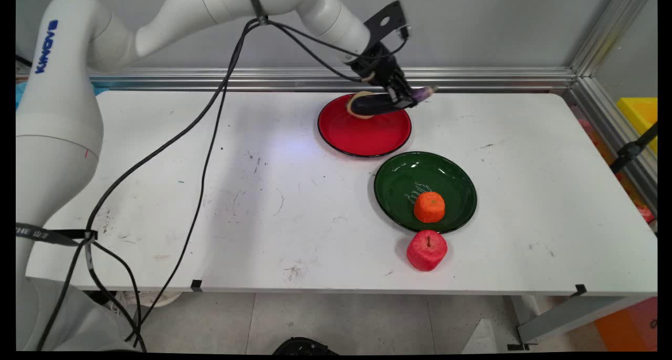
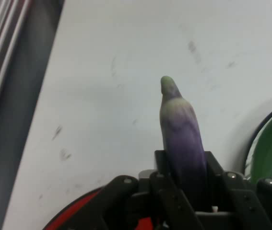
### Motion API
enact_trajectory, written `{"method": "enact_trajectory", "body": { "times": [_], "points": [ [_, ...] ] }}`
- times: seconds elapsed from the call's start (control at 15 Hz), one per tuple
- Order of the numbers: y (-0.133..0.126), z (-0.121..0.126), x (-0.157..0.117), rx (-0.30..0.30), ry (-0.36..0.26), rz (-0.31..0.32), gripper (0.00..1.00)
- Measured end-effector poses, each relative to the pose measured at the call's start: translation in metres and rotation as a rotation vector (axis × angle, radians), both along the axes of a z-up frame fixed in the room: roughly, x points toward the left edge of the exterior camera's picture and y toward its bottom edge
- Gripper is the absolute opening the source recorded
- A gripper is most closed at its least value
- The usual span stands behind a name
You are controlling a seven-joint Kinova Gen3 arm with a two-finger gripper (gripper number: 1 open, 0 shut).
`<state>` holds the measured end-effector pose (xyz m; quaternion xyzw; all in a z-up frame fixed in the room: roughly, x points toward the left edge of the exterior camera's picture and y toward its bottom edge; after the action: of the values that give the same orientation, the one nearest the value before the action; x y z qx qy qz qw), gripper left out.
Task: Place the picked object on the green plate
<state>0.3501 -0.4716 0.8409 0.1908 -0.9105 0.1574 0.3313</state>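
Evenly bright, lit from overhead. Soft shadows under arm and cables across the worktop (image 1: 262, 202) toward its left edge. Glare specks on green plate (image 1: 425, 191). Hand view slightly soft.

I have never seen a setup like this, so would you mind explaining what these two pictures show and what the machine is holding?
The machine is a white robot arm with a black two-finger tool at its end. The main view comes from a fixed camera looking down across a white table. The hand view comes from a camera on the arm's hand, looking along the tool.

The tool is shut on a purple eggplant, held above the far edge of a red plate; in the hand view its pale tip points away. Something beige sits behind the eggplant; I cannot identify it.

Nearer the camera, a green plate holds an orange fruit, and a red apple lies on the table beside it.
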Motion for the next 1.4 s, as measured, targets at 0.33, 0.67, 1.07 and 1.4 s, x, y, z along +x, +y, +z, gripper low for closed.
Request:
{"method": "enact_trajectory", "body": {
  "times": [0.33, 0.67, 1.07, 1.4],
  "points": [
    [0.021, 0.022, -0.034, 0.014, 0.043, -0.003, 0.00],
    [0.038, 0.029, -0.059, 0.025, 0.068, 0.002, 0.00],
    [0.065, 0.008, -0.083, 0.035, 0.066, 0.010, 0.00],
    [0.077, -0.023, -0.094, 0.036, 0.051, 0.017, 0.00]
  ]
}}
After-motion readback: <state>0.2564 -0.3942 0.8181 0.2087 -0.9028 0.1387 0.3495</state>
